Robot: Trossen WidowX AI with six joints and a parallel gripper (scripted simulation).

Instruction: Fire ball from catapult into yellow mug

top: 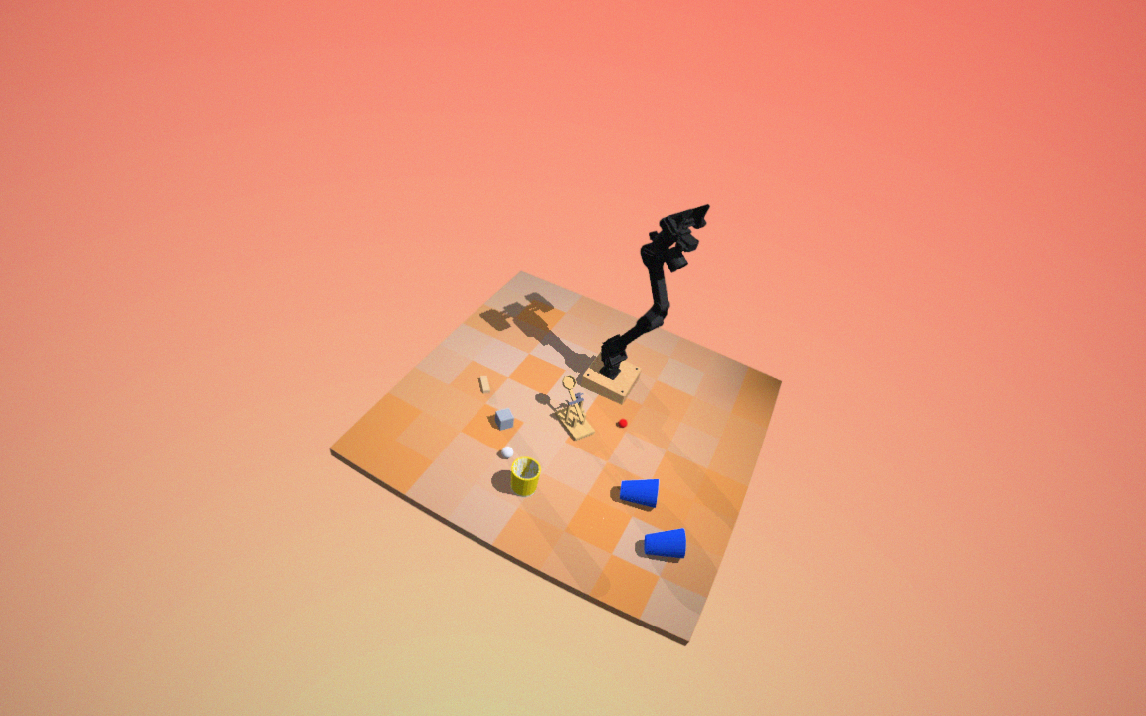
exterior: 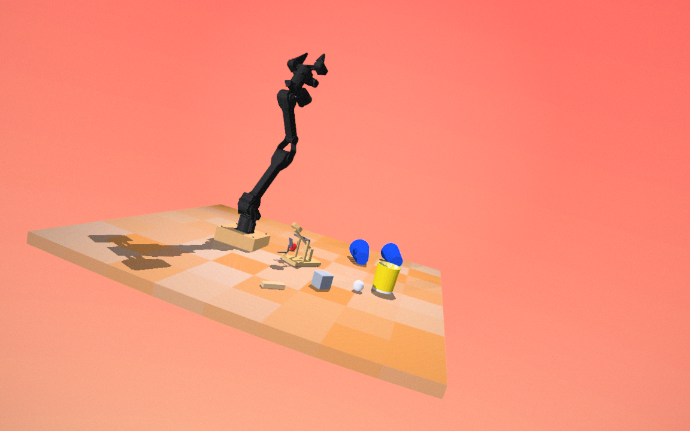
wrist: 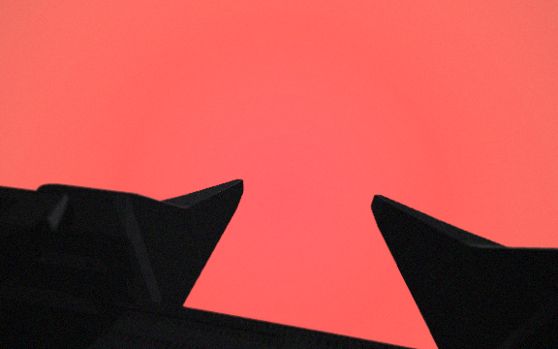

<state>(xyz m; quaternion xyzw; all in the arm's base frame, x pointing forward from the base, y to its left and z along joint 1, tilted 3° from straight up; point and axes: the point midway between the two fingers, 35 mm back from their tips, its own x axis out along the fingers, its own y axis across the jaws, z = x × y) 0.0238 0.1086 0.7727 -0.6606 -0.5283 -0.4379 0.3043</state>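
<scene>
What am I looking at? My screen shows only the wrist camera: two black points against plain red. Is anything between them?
Observer: No. The gripper is wide open and holds nothing; it points up, high above the board.
Operator: Where is the ball?
Observer: A small red ball lies on the board beside the wooden catapult.
Operator: And the yellow mug?
Observer: The yellow mug stands upright farther from the arm's base, with a white ball next to it.

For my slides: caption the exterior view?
Arm raised, open pincer high above catapult, white ball beside yellow mug.
</scene>
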